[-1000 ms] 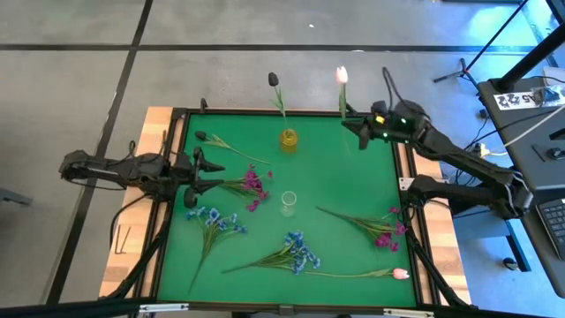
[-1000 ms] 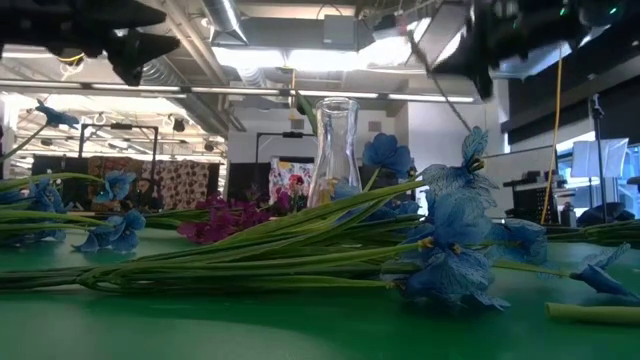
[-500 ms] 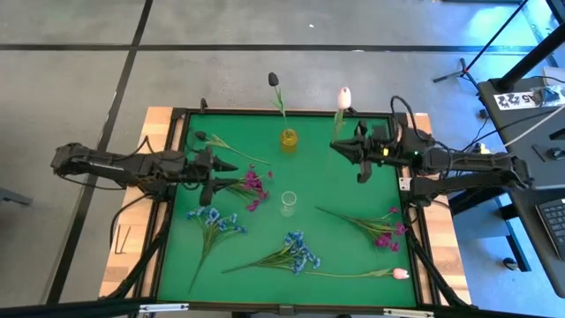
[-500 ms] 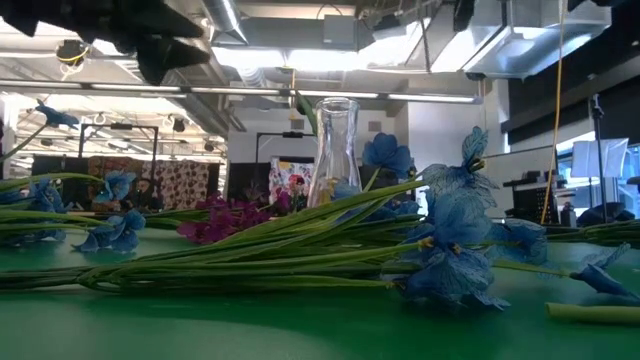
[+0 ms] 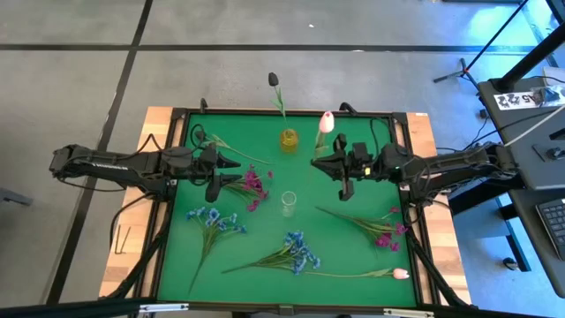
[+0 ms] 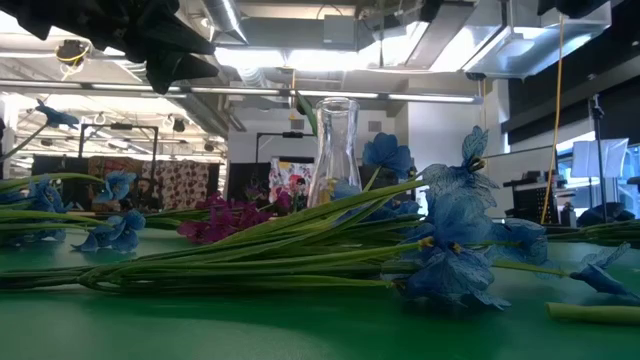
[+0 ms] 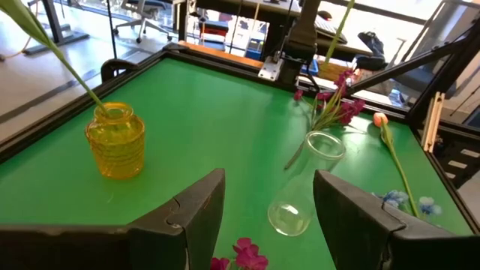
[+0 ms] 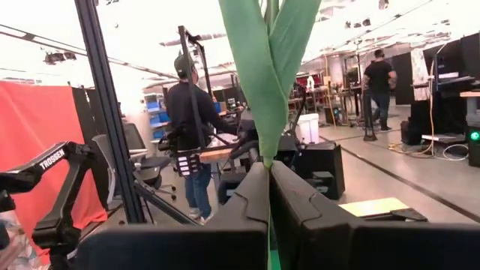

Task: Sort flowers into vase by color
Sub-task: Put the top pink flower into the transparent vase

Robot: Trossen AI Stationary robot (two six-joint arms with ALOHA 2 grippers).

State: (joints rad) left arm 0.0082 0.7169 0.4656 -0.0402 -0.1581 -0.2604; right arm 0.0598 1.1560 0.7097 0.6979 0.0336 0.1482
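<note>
Right gripper (image 5: 339, 170): centre-right of the overhead frame, above the green mat (image 5: 353, 256), fingers clenched on the stem of a pale pink tulip (image 5: 326, 123) whose bud points toward the mat's top edge.

Left gripper (image 5: 214, 173): left-centre of the frame, fingers spread apart and holding nothing, just beside a magenta spray (image 5: 253, 184).

Yellow vase (image 5: 289, 140): near the top edge of the mat, holding a near-black tulip (image 5: 274, 79) that leans past the edge.

Clear vase (image 5: 288, 204): middle of the mat, standing apart from both grippers.

Loose flowers: blue sprays (image 5: 212, 221) lower left and lower centre, a second magenta spray (image 5: 382, 237) at the right edge, a pink tulip (image 5: 400, 274) in the lower right corner.

Open room: bare mat lies between the two vases.
</note>
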